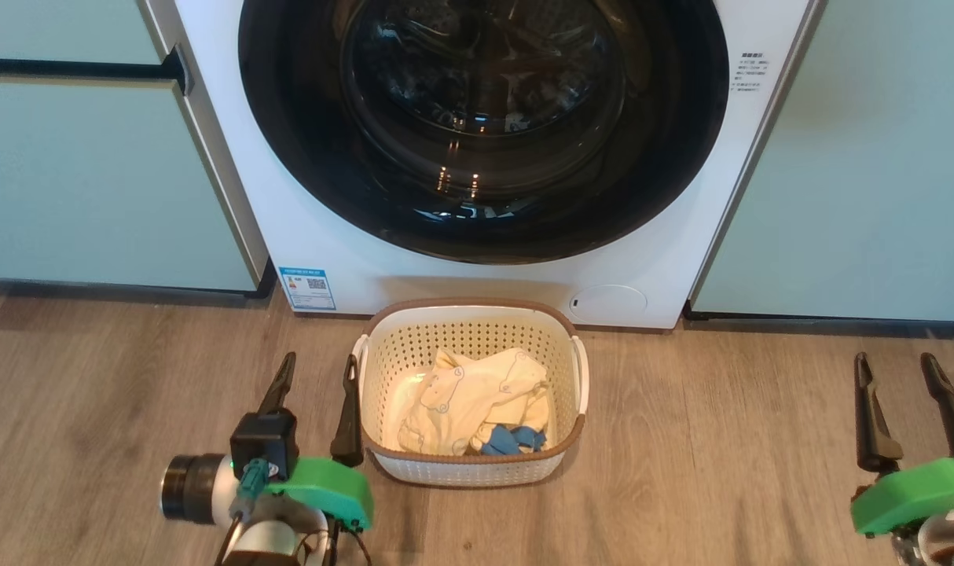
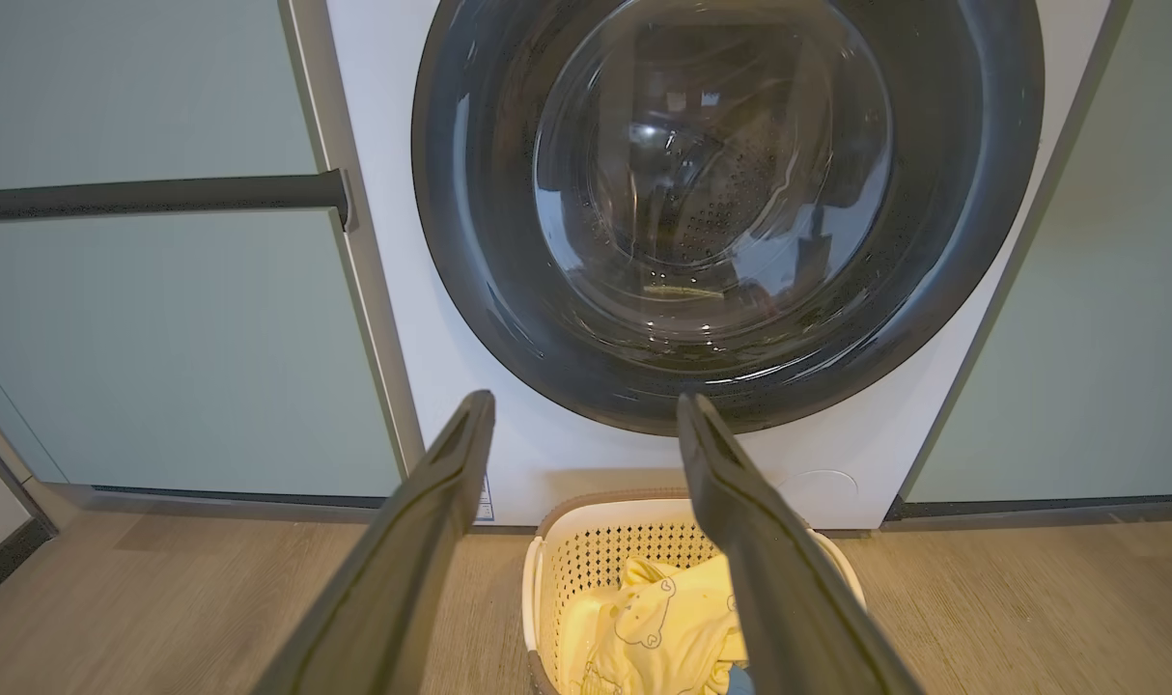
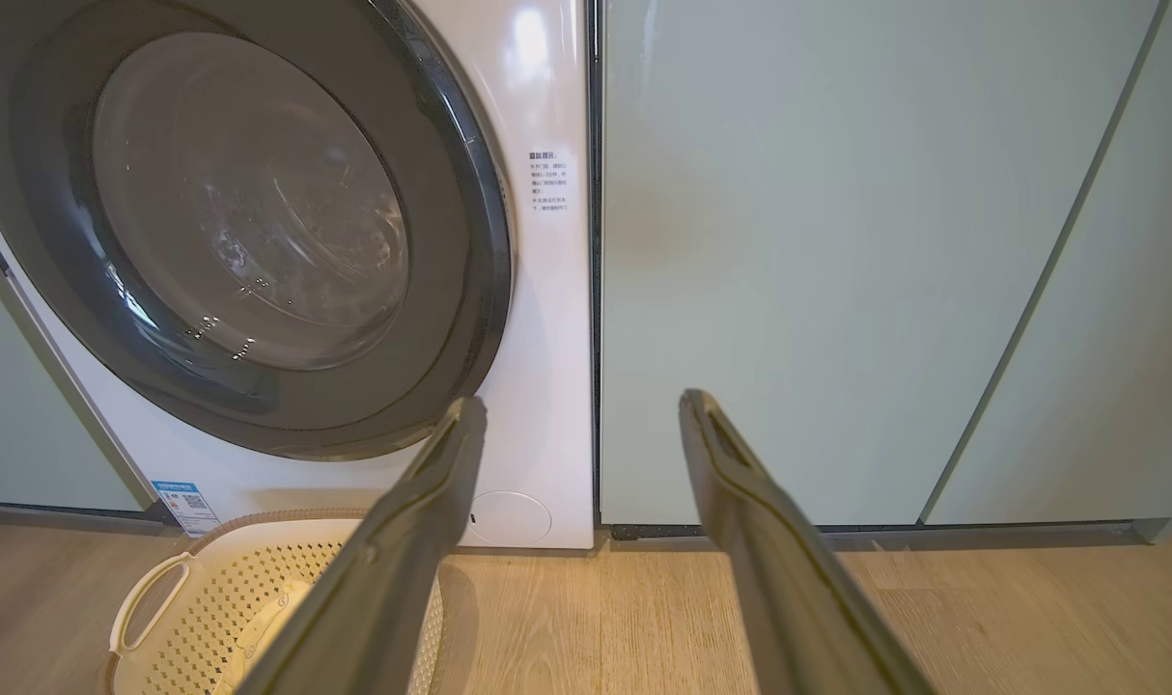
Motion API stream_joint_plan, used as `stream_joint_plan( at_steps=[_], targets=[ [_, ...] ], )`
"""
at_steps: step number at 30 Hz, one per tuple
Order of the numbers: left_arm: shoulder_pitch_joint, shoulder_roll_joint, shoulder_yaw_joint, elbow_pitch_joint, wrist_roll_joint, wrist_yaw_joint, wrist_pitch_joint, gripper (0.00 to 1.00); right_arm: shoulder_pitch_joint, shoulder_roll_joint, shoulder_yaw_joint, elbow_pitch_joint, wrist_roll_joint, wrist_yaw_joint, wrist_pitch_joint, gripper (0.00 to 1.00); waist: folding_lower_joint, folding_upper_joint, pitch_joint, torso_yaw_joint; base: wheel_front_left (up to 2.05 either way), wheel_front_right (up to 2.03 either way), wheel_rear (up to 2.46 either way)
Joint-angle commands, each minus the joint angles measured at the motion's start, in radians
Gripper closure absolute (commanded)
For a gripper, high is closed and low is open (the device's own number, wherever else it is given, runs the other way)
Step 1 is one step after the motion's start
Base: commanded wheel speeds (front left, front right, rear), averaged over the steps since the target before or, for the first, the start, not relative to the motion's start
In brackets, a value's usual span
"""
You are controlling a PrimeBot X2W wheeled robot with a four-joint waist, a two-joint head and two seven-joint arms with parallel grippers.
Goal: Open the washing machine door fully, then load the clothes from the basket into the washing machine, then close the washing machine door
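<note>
Dark-fingered and spread wide, the left gripper (image 1: pixel 321 360) hangs just to the left of the basket (image 1: pixel 469 303), its nearer finger just beside the basket's left handle (image 1: pixel 359 354), with nothing between its jaws. The right gripper (image 1: pixel 895 359), equally wide and equally empty, hovers well to the basket's right over bare wooden floor (image 1: pixel 705 440). Inside the basket lie the clothes (image 1: pixel 469 393), pale yellow and cream pieces bunched together, with a blue strappy piece (image 1: pixel 512 440) at the side nearest the robot. Directly behind the basket stands the washing machine (image 1: pixel 328 236), whose door (image 1: pixel 288 118), a glossy black ring round a bulging glass centre, sits shut and flush against the white front. On this showing the job has not begun: the door is yet to be opened, every garment yet to be loaded, and the door then closed. Room looks tight in one respect, since the basket stands close against the foot of the machine, below the door's lower edge. The door appears to sit higher than the basket's rim, so its swing probably clears. Pale green cabinets (image 1: pixel 92 181) flank the machine behind the basket on either side, and which edge carries the hinge cannot be told. Open floor lies left, right and in front of the basket, giving both arms space to approach.
</note>
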Motion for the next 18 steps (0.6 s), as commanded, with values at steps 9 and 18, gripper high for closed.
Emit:
stream_joint_plan(
  at_steps=[9, 18],
  targets=[
    [-0.058, 0.019, 0.025, -0.013, -0.005, 0.004, -0.014, 0.00, -0.051, -0.018, 0.009, -0.040, -0.002, -0.003, -0.011, 0.00, 0.0000, 0.0000, 0.002, -0.001, 0.01, 0.01, -0.01],
    [-0.063, 0.025, 0.011, -0.006, 0.002, 0.002, -0.014, 0.00, -0.050, -0.017, 0.007, -0.043, 0.000, -0.003, -0.013, 0.00, 0.0000, 0.0000, 0.001, -0.002, 0.44, 0.44, -0.89]
  ],
)
